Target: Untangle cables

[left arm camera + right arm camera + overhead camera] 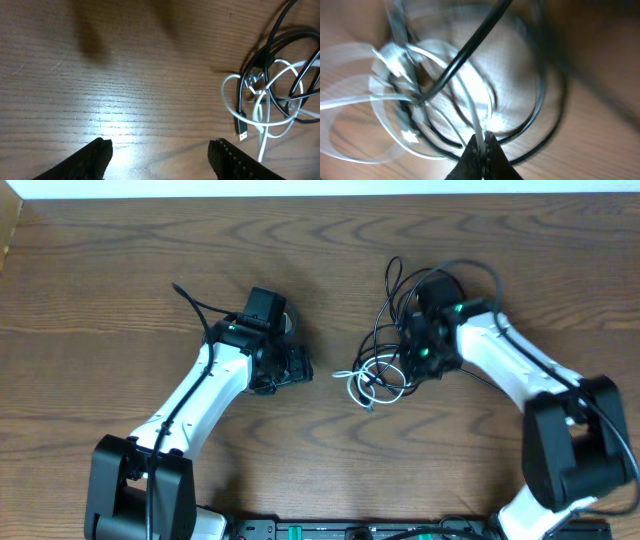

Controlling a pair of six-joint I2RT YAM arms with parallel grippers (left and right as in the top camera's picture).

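Only the right wrist view shows the right gripper pinched shut on a strand of the white cable, its arm bent low over the tangled cables right of table centre, while the left gripper hovers beside them, spread wide and empty

The left gripper hung over the wooden table, its fingers spread wide with nothing between them. Ahead and to its right lay the cables, black and white loops knotted together, with a black plug just ahead of the right fingertip.
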